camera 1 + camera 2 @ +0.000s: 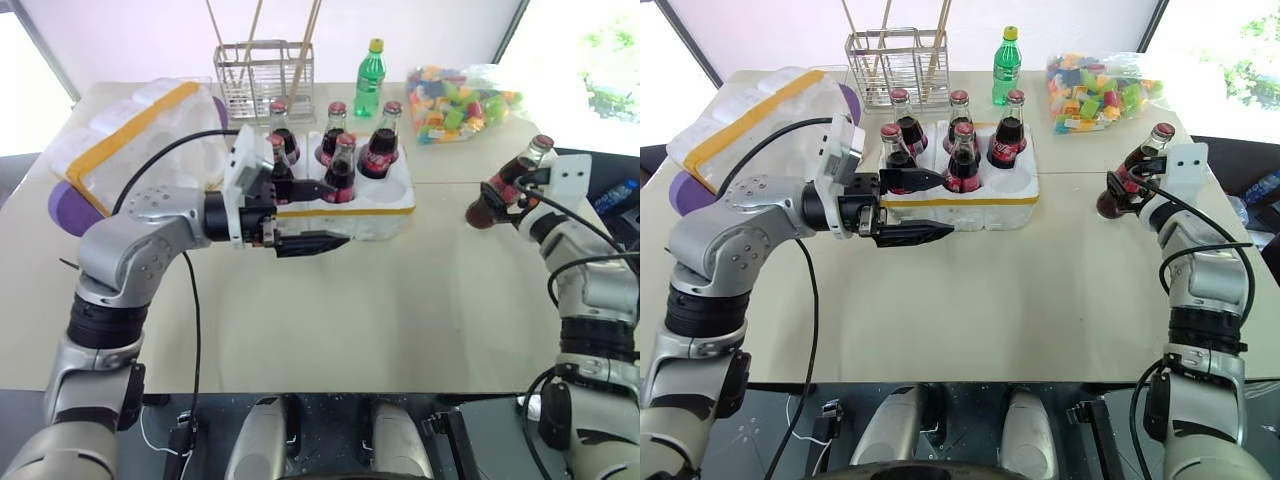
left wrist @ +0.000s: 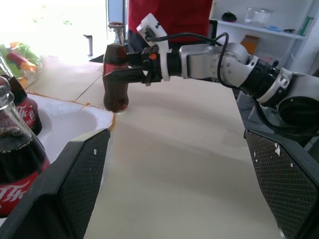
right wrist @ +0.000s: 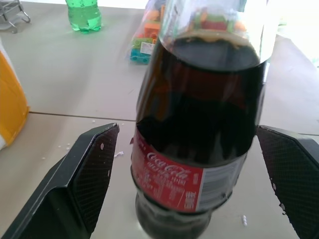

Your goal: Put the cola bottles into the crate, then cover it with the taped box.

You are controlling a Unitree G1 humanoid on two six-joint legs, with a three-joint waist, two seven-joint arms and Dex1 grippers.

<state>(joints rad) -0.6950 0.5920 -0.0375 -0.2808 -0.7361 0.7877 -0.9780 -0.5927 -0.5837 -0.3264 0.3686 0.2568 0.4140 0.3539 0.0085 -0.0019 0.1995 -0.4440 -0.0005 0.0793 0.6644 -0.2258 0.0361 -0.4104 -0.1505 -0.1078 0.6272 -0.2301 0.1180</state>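
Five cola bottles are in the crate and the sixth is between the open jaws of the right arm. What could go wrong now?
1. The right gripper brackets the sixth bottle with visible gaps on both sides; closing off-centre might tip it on the table.
2. The one empty well sits beside standing bottles, so the incoming bottle may knock them.
3. The left gripper, jaws open, hovers in front of the crate and could obstruct the approach.

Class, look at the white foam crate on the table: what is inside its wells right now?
Five cola bottles stand in the crate; the front right well is empty. The left gripper, open, covers part of the front left bottle and the crate's front left corner.
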